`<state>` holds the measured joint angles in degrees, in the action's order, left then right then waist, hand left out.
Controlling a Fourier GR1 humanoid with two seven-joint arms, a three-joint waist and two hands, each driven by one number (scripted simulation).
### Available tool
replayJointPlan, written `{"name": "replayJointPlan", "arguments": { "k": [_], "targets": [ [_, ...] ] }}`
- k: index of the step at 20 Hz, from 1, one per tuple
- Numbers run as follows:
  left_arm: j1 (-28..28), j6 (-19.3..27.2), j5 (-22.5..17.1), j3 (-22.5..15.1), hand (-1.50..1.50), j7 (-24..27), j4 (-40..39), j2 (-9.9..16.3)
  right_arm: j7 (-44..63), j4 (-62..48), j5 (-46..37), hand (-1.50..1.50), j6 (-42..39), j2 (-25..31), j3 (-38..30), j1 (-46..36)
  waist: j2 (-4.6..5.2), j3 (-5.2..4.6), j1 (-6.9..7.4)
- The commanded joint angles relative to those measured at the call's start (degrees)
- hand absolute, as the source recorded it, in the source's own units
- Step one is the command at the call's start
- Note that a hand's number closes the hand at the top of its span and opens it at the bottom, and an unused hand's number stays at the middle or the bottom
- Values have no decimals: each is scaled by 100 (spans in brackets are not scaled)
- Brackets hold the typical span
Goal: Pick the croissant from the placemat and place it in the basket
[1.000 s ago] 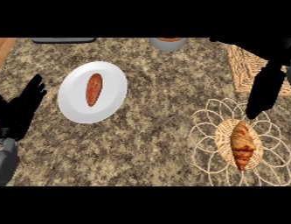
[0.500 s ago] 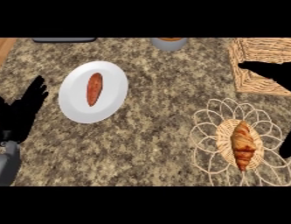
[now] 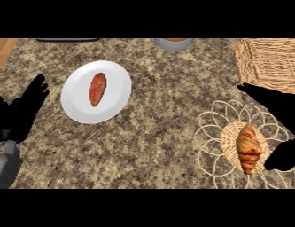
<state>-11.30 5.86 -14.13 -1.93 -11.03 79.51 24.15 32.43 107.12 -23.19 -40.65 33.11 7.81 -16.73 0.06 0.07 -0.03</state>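
Croissant lies lengthwise, top to bottom, on the woven placemat at lower right. The right hand, seemingly open around it, is nearest; basket is above.

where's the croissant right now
In the head view the croissant lies at the lower right, on the middle of the woven placemat, just below the basket, with the right hand open beside it.

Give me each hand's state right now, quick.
Left hand: open, fingers up, resting at the view's left, holding nothing.
Right hand: open beside the golden-brown croissant on the round woven placemat, not holding it.
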Motion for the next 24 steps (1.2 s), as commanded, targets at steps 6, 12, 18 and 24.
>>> {"name": "replayJointPlan", "arguments": {
  "k": [6,12,18,24],
  "targets": [
    [-116,-75,295,42,0,117,-193,-361,-1137,-1232,-1409,-150,1205,-716,498,384,0,-6,20],
    [335,-281,331,257,0,366,-10,-371,-1539,-1920,-1703,-150,1005,-564,392,429,-3,-7,32],
    [120,-554,372,543,0,-85,62,-316,-1983,-1843,-2125,-150,1018,-527,228,817,-10,-7,2],
    [-272,-730,408,830,0,-113,-276,-329,-2622,-2249,-2138,-150,960,-413,-239,636,-5,-7,-10]
  ]
}}
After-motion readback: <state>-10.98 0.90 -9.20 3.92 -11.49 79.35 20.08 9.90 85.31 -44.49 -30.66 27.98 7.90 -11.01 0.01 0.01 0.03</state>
